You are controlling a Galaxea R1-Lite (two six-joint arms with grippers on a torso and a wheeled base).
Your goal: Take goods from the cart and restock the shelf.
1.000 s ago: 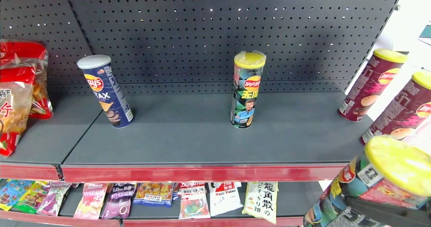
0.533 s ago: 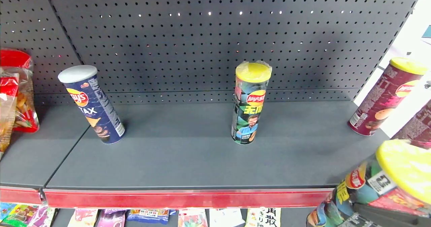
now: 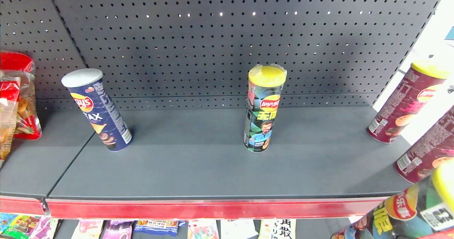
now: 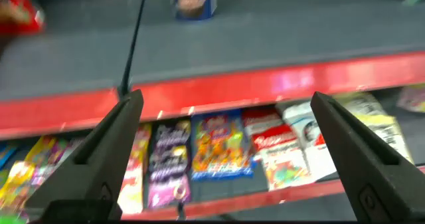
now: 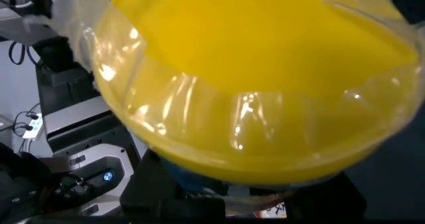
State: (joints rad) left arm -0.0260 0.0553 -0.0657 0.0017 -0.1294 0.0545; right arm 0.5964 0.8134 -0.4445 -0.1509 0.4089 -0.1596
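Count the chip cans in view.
5: blue can at shelf left, green can mid-shelf, rear maroon can and front maroon can at shelf right, held can off its front-right corner.

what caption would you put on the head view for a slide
Sparse shelf: blue can, yellow-lidded can and two maroon cans standing, with a held can at the front right.

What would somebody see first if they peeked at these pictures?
Probably the big yellow lid of the tilted can at the head view's lower right, in front of the shelf. Next, a yellow-lidded can standing alone mid-shelf, with a blue can far to its left.
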